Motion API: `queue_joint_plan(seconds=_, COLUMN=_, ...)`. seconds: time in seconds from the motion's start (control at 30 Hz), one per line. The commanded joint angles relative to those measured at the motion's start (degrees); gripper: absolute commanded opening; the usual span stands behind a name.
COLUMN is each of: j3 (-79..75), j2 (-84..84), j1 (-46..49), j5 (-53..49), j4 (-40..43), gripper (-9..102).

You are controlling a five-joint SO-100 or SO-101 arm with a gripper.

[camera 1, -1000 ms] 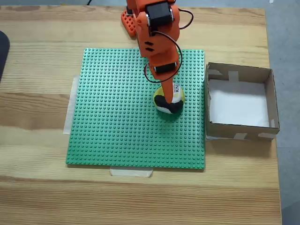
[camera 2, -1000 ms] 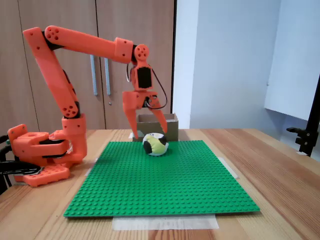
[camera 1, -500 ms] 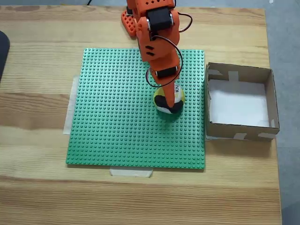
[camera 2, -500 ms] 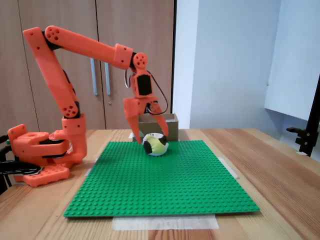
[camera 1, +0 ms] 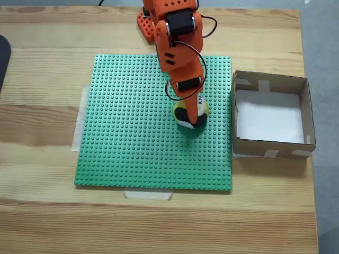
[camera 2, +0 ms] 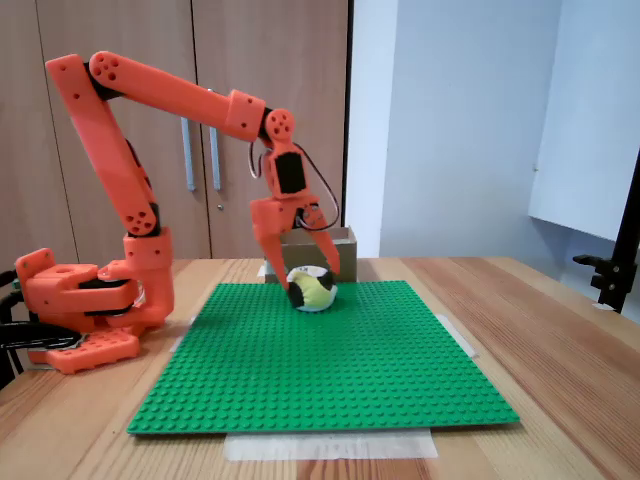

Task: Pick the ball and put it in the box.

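The yellow, black and white ball (camera 1: 198,115) (camera 2: 314,291) rests on the green studded baseplate (camera 1: 132,132) (camera 2: 320,370), right of its middle in the fixed view from above. My orange gripper (camera 1: 189,113) (camera 2: 312,278) comes down over it, with one finger against each side of the ball. The jaws are drawn in to the ball's width. The brown cardboard box (camera 1: 270,149) (camera 2: 346,256) with a white floor stands just off the plate's right edge in the view from above, holding nothing.
The arm's orange base (camera 2: 85,310) sits on the wooden table (camera 1: 42,159) beyond the plate's far edge. Tape strips hold the plate down. A dark object (camera 1: 2,58) pokes in at the left edge. A black stand (camera 2: 620,260) is at the side.
The gripper has sunk lower over the ball and one finger has swung inward until it meets the ball's side. The ball has stayed where it was.
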Motion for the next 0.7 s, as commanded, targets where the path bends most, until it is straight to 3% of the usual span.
queue_joint_plan(seconds=0.0, j3=-0.4, j2=0.4, j1=-0.6, j5=-0.1, j4=-0.7, gripper=39)
queue_joint_plan(seconds=0.67, j3=1.9, j2=0.4, j1=-2.7, j5=0.6, j4=-4.1, gripper=35)
